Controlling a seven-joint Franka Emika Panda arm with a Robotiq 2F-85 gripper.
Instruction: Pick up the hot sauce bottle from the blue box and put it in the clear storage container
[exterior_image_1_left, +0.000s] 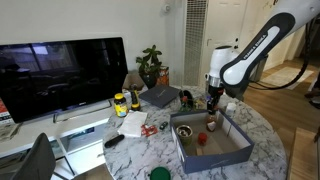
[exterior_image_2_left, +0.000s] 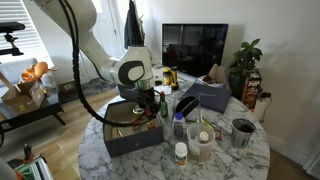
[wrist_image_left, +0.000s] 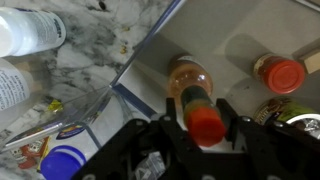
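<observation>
The hot sauce bottle (wrist_image_left: 190, 88), orange with a red cap (wrist_image_left: 207, 125), stands between my gripper's (wrist_image_left: 200, 128) two black fingers, which are closing around its neck. It is over the grey floor of the blue box (wrist_image_left: 150, 62), near the box's corner. In both exterior views the gripper (exterior_image_1_left: 212, 100) (exterior_image_2_left: 150, 100) points down into the blue box (exterior_image_1_left: 236, 152) (exterior_image_2_left: 128, 140) with the bottle in it. The clear storage container (exterior_image_2_left: 200, 143) stands on the marble table beside the box.
A red-capped jar (wrist_image_left: 283, 72) and other small items lie in the box. Bottles (wrist_image_left: 22, 30), a blue cap (wrist_image_left: 62, 163), a plant (exterior_image_1_left: 150, 65), a grey box (exterior_image_2_left: 205, 95) and a cup (exterior_image_2_left: 243, 130) crowd the round table.
</observation>
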